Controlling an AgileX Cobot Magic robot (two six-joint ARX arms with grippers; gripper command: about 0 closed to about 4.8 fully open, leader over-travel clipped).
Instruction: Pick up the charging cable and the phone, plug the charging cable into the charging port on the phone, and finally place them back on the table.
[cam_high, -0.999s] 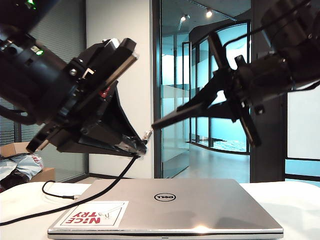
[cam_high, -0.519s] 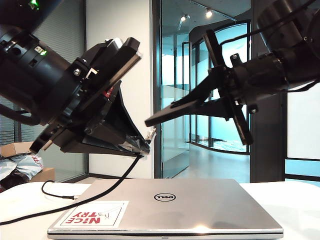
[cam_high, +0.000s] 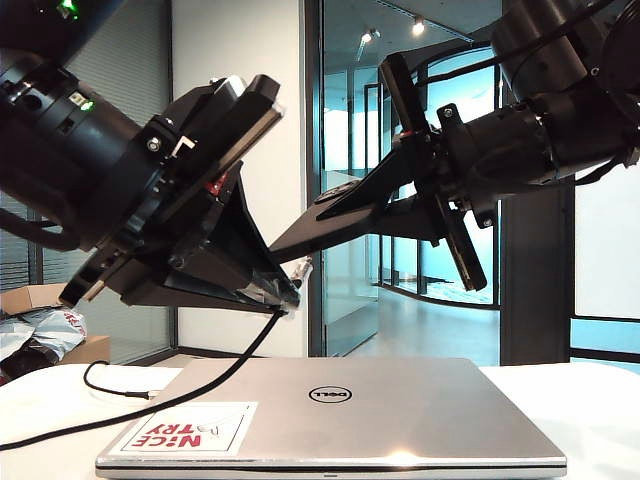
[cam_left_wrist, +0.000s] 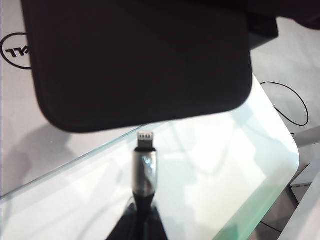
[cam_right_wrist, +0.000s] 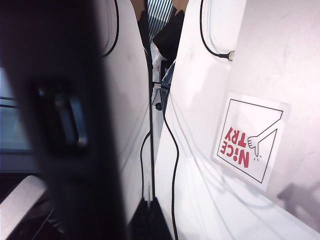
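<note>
Black phone (cam_high: 325, 222) in right end effector (cam_high: 300, 240); left end effector (cam_high: 285, 292) pinches one cable (cam_left_wrist: 143, 170) (both aloft).

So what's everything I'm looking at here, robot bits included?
Charging cable: one, black with a silver plug, trailing from the table up to the left gripper, plug just short of the phone's edge.
Phone: one, black, held in the air above the laptop.
Laptop: one, silver Dell, closed, on the table.
Sticker: one, white with red letters, on the laptop lid.
Table: one, white.
Cardboard box: one, brown, far left.
Left gripper: black, shut on the charging cable.
Right gripper: black, shut on the phone.
</note>
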